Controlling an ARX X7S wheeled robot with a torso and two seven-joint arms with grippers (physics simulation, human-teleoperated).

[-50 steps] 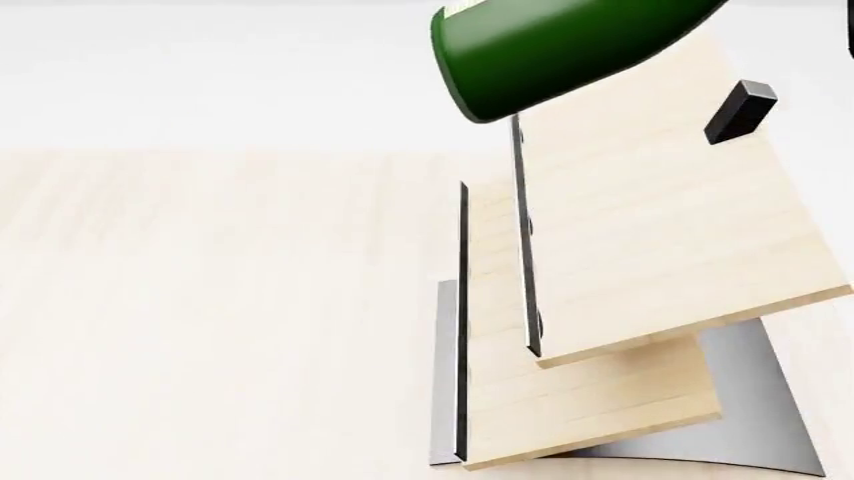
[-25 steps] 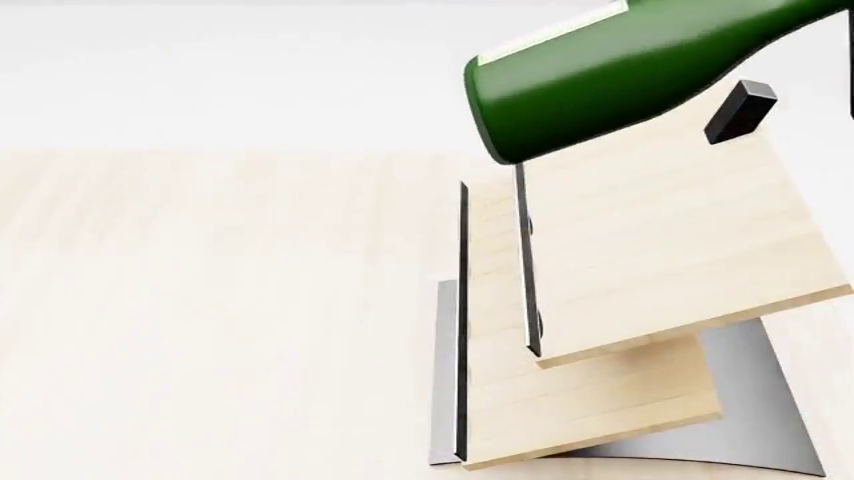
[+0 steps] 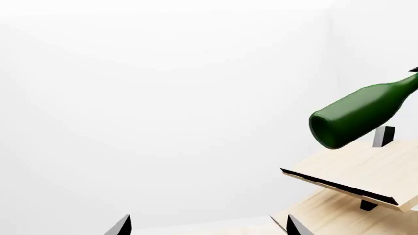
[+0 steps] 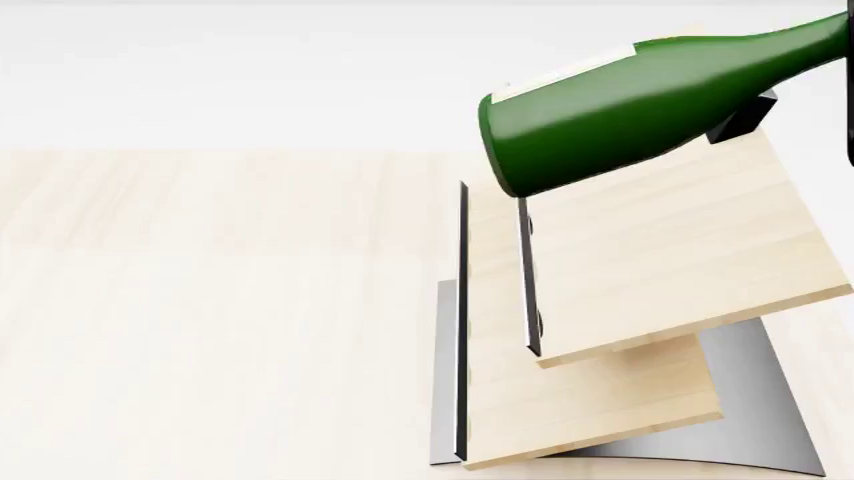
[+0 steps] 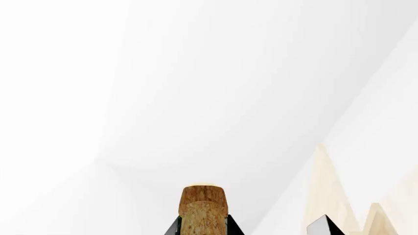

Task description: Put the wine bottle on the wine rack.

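Pale wood table (image 4: 200, 320) fills the floor of the scene. On it, at the robot's right, sits the wine rack (image 4: 667, 250): two slanted boards w/ black edge strips on a grey curved base. The wine bottle (image 4: 641, 100) hangs nearly horizontal just over the upper board, base toward the robot's left, neck up-right. Right gripper (image 5: 201, 226) fingers clamp the neck below the cork (image 5: 203, 208). Left gripper (image 3: 207, 226) tips spread apart, nothing between.

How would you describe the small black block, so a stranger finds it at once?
Start at the wine rack, two slanted light wood boards on a curved grey base. On the upper board's far end, half hidden by the wine bottle, stands the small black block, the only dark upright piece there.
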